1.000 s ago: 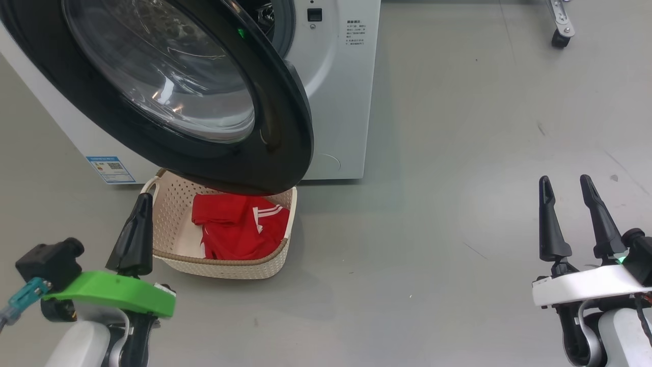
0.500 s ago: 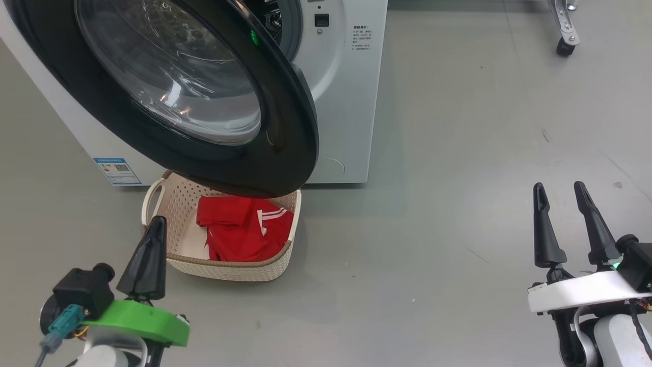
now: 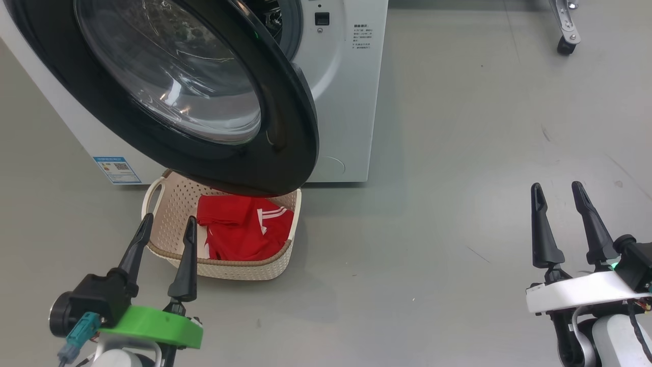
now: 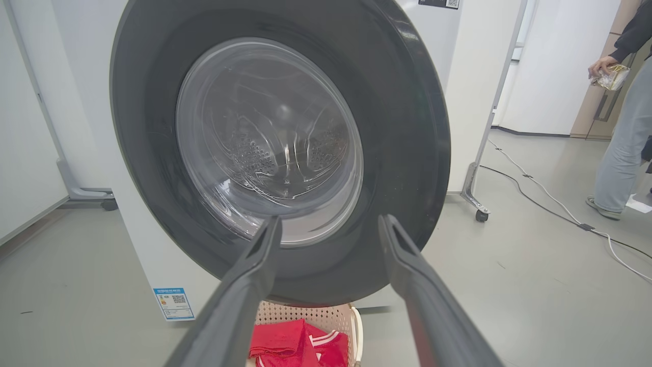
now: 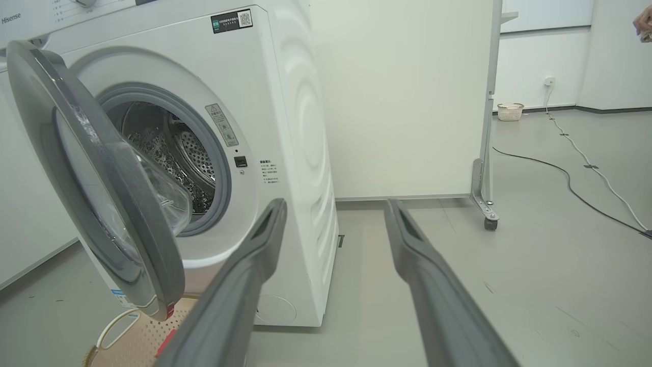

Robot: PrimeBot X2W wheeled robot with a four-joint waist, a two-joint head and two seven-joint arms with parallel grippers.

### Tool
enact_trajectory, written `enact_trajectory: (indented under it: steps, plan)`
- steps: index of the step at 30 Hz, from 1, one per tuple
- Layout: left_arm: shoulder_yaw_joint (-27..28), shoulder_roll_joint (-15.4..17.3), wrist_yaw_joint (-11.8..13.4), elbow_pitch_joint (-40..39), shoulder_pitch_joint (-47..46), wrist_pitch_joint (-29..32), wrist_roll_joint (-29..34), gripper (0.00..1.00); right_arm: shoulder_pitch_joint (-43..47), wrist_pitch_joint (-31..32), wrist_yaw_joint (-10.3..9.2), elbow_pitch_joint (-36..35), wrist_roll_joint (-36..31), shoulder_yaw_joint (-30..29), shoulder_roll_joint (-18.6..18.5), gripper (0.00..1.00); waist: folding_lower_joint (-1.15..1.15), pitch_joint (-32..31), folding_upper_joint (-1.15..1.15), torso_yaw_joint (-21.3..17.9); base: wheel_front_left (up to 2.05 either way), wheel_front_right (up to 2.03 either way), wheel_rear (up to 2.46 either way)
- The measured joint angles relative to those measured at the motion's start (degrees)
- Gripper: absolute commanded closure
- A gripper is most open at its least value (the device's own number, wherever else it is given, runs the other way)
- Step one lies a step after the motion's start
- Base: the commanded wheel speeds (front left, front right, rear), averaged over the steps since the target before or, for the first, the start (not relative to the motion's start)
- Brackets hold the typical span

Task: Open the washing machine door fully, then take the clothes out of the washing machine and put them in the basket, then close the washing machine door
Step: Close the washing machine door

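The open washing machine door hides the far end of the basket under it. The red clothes lie in the basket, partly covered. The washing machine says "Hisense" at its top; its blue sticker is too small to read. The left gripper, near the basket, has its fingers apart and empty. So has the right gripper, well apart.

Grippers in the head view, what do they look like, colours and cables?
Both have two long, tapered black fingers. The left gripper sits on a bright green mount with a black camera block and a teal cable plug. The right gripper sits on a white mount with a small green light.
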Motion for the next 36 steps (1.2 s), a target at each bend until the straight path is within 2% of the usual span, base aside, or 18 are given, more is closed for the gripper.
enact_trajectory:
  steps: [22, 36]
  plan:
    - [2.5, -3.1, -0.1, -1.8, 1.7, 0.0, 3.3, 0.0, 0.0, 0.0, 0.0, -0.2, 0.0, 0.0, 0.2, 0.0, 0.0, 0.5, 0.0, 0.0, 0.0, 0.0, 0.0]
    - [4.1, -4.2, -1.3, -2.4, 2.4, 0.0, 4.5, 0.0, 0.0, 0.0, 0.0, -0.3, 0.0, 0.0, 0.3, 0.0, 0.0, 0.6, 0.0, -0.2, 0.0, 0.0, 0.0]
